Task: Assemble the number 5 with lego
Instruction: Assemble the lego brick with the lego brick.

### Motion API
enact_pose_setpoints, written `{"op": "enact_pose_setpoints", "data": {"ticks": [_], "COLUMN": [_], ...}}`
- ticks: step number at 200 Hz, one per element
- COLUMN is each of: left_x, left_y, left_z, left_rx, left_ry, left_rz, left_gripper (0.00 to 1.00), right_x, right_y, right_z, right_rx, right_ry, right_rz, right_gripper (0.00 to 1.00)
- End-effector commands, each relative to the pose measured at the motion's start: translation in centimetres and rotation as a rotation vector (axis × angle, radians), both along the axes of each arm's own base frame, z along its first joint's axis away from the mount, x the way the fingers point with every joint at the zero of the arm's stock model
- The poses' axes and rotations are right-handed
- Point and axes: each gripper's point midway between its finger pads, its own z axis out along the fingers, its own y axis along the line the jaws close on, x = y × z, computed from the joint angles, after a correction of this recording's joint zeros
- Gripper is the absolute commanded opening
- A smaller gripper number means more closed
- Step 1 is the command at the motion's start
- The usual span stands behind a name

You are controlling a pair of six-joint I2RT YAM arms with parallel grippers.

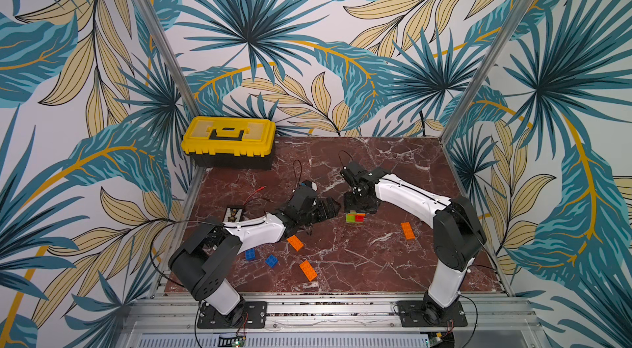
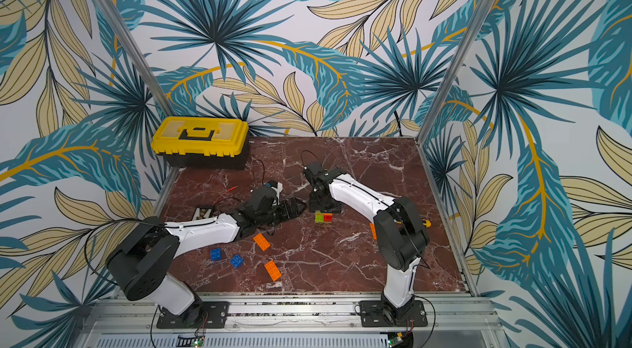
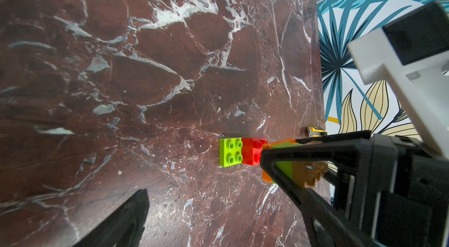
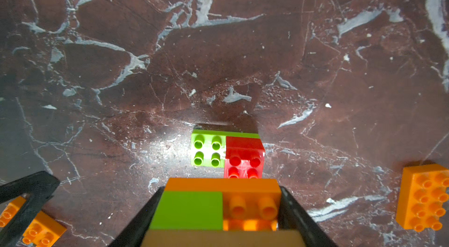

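Centre of the tabletop (image 1: 359, 260): brick cluster (image 4: 189, 209) of orange, green and tan layers, clamped between the jaws of the right pincer (image 4: 221, 193). Just beside it, flat on the marble with studs up, green and red pair (image 4: 226, 153), red end nearest the cluster; touching or apart, impossible to tell. At 9 o'clock of that pair, left pincer (image 1: 329, 207), jaws spread wide, nothing between them. Loose lego all round: one orange brick (image 1: 408, 230) at 4 o'clock of the pair, two more orange bricks (image 1: 294, 243) and two blue bricks (image 1: 272, 260) away at 7 to 8 o'clock, close by the left arm (image 1: 253, 230). Yellow toolbox (image 1: 228, 141) in the 11 o'clock corner, lid down. Black strip (image 1: 234, 213) with yellow marks by the 9 o'clock edge, red wire (image 1: 258, 192) beside it. Yellow knife (image 2: 425, 223) by the 3 o'clock edge, half hidden behind the right arm (image 2: 355, 192) in a top view.
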Motion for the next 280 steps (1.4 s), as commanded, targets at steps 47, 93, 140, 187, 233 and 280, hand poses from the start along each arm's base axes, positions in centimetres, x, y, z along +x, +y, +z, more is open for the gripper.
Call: {"op": "enact_pose_setpoints", "data": {"ticks": [47, 93, 140, 187, 233, 280], "left_x": [1.04, 1.00, 1.12, 1.17, 1.16, 1.14], "left_y": [-0.79, -0.47, -0.56, -0.40, -0.22, -0.18], "left_z": [2.15, 2.23, 2.26, 2.27, 2.40, 2.49], "left_rx": [-0.041, -0.035, -0.030, -0.018, -0.016, -0.014], "left_ry": [-0.037, -0.043, -0.047, -0.050, -0.050, -0.052], "left_rz": [0.002, 0.011, 0.009, 0.013, 0.017, 0.018], "left_gripper": [1.00, 1.00, 1.00, 1.00, 1.00, 1.00], "right_x": [-0.38, -0.34, -0.31, -0.22, -0.07, -0.03], "right_y": [-0.24, -0.14, -0.11, 0.16, -0.23, -0.64], "right_z": [-0.82, -0.82, -0.95, -0.92, -0.40, -0.76], "right_rx": [0.002, 0.009, 0.006, 0.005, -0.018, -0.043], "right_ry": [0.009, 0.010, 0.009, 0.013, -0.004, 0.000], "right_rz": [-0.021, -0.020, -0.019, -0.015, -0.018, -0.038], "right_gripper": [0.68, 0.68, 0.68, 0.68, 0.68, 0.68]}}
